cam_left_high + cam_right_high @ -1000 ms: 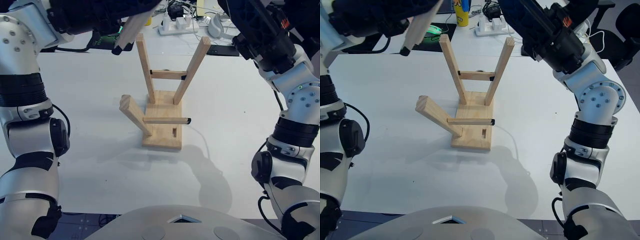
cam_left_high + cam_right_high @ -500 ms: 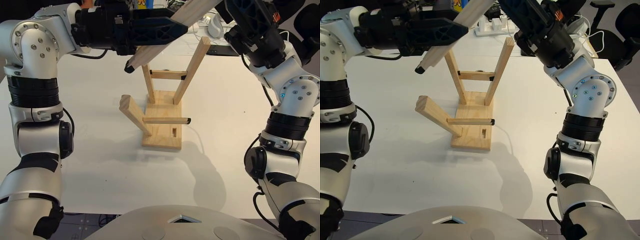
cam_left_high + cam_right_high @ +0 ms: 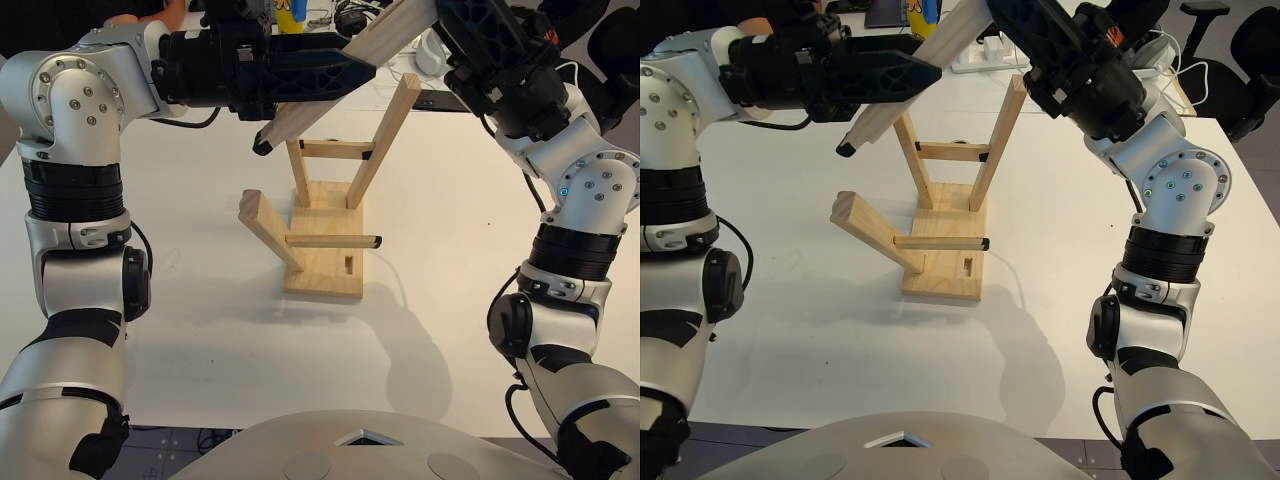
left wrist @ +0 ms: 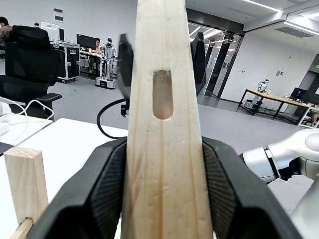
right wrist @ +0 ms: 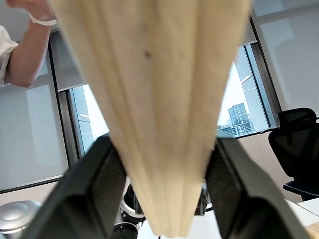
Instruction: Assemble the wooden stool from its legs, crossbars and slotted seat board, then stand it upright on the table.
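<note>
Holding the loose leg [image 3: 392, 35] aloft, both claws clamped.
Left gripper [image 3: 330, 75] grips low, right gripper [image 3: 455, 20] the top end, above the half-built stool [image 3: 325, 270], seat-down on the table [image 3: 480, 250].

Upper centre: loose leg [image 3: 395, 35] slanted across, barring descent onto upright legs [image 3: 380, 140]. Centre: seat board [image 3: 320, 277], tilted leg [image 3: 268, 226] jutting left, crossbar [image 3: 335, 241] projecting right. Lower frame, both flanks: open table [image 3: 180, 330], free passage.
</note>
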Controlling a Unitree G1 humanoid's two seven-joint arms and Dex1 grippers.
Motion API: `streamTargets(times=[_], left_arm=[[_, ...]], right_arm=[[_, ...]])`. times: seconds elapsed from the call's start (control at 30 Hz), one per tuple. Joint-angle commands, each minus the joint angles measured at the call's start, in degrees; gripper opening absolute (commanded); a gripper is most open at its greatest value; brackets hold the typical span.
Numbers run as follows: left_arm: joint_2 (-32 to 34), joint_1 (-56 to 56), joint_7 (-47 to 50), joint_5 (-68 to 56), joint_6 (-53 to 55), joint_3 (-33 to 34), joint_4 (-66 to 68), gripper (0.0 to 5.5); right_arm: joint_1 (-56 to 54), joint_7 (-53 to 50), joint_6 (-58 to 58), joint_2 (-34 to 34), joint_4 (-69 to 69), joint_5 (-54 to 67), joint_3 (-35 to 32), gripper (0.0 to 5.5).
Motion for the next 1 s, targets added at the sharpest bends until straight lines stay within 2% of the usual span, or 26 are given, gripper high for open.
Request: streamTargets(times=[0.03, 0.13, 0.17, 0.27, 0.5, 0.63, 0.77, 0.9, 1.0], left_arm=[[0.52, 0.84, -2.15, 1.79, -2.14, -1.1, -0.54, 2.07], [-0.23, 1.3, -1.67, 4.01, -6.09, -0.94, 0.05, 2.07], [-0.71, 1.37, -0.96, 4.44, -6.95, -0.52, 0.44, 2.43], [-1.2, 1.02, 0.36, 5.65, -8.41, -0.03, 1.62, 2.72], [0.54, 1.6, -1.33, 7.43, -9.72, -0.33, 1.72, 3.8], [4.51, 4.94, -3.32, 7.06, -8.37, 0.42, -1.32, 4.37], [12.1, 9.73, -5.72, 3.9, -3.17, 2.29, -9.24, 4.92], [18.91, 16.5, -6.82, -0.26, 2.55, 3.55, -20.34, 4.97], [20.82, 18.84, -6.35, 1.56, 0.53, 1.53, -25.05, 4.97]], right_arm=[[0.32, 0.2, 0.68, 0.38, -0.94, -0.07, 0.29, 2.06], [0.61, 0.16, 0.91, 0.68, -1.44, 0.13, 0.42, 2.06], [0.72, 0.1, 0.95, 0.78, -1.62, 0.13, 0.46, 2.06], [0.97, -0.4, 0.72, 0.78, -2.05, -0.51, 0.67, 2.06], [4.15, -1.49, -2.29, 1.01, -4.12, -5.74, 1.33, 2.06], [6.46, -1.21, -5.42, 0.6, -4.01, -9.87, 1.43, 2.06], [10.56, 0.96, -6.68, -2.98, -3.61, -12.98, 0.1, 2.06], [14.45, 3.08, -6.28, -6.84, -3.23, -14.05, -2.1, 2.06], [17.92, 3.45, -5.92, -9.64, -4.43, -13.85, -4.51, 2.06]])
